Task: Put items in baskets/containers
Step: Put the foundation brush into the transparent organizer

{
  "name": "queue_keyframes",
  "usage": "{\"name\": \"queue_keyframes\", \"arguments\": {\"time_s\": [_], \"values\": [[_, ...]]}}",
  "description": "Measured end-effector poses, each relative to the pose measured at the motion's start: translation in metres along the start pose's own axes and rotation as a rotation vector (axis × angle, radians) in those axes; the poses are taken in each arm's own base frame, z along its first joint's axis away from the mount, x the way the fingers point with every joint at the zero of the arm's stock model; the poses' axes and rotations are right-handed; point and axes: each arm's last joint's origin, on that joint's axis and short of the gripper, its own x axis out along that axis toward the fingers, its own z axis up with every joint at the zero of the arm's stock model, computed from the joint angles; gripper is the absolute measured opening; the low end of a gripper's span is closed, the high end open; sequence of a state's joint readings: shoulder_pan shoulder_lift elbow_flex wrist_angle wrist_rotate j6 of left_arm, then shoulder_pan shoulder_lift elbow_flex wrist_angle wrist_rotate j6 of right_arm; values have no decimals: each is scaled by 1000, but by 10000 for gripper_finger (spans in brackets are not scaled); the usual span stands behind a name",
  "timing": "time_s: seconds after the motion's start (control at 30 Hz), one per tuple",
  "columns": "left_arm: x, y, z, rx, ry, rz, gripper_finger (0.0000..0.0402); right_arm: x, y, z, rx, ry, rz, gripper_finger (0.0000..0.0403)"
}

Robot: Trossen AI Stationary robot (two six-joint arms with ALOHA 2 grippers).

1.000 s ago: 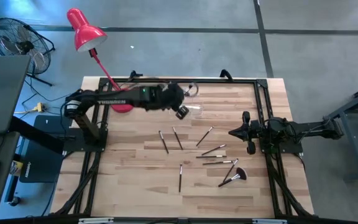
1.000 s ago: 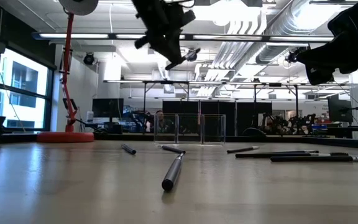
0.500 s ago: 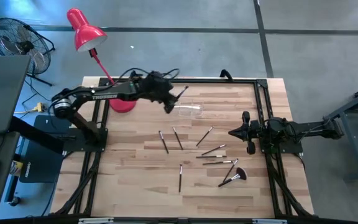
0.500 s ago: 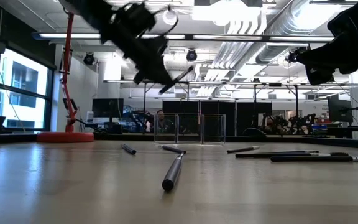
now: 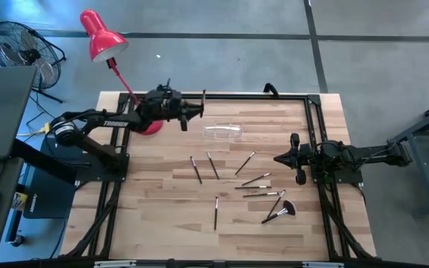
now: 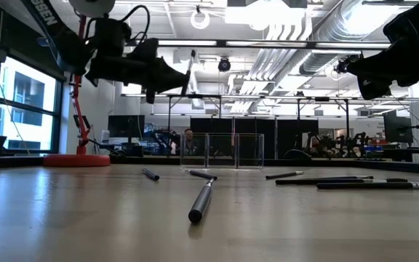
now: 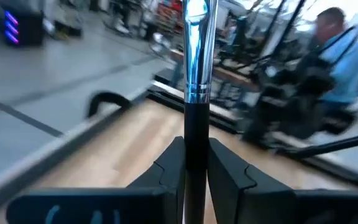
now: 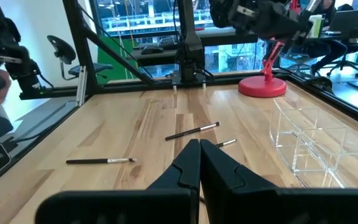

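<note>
The clear holder is hard to make out against the wood at the table's far side, right of the red lamp base. The left gripper hangs near the far edge, beside the holder, fingers clamped on one upright makeup brush. The remaining brushes lie scattered mid-table. The right gripper waits at the right side, fingers fully closed, empty.

We see even, bright light from ceiling strips at twelve o'clock glaring in the low view; table shadows are faint. The left wrist view is motion-blurred, its background smeared.
</note>
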State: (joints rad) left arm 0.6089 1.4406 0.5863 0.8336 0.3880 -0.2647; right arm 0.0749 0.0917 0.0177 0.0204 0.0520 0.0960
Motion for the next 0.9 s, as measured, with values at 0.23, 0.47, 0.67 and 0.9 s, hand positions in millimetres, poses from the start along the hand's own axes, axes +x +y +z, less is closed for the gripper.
{"name": "queue_keyframes", "arguments": {"time_s": [0.23,0.47,0.67,0.9], "values": [[10,-10,-19,259,73,14,44,0,0,0,0,0,-3,0],[20,-9,-31,280,52,28,44,0,0,0,0,0,-4,0],[28,-2,-44,269,87,36,44,0,0,0,0,-1,-5,0],[42,5,-55,248,125,25,44,0,0,0,0,0,-4,0]]}}
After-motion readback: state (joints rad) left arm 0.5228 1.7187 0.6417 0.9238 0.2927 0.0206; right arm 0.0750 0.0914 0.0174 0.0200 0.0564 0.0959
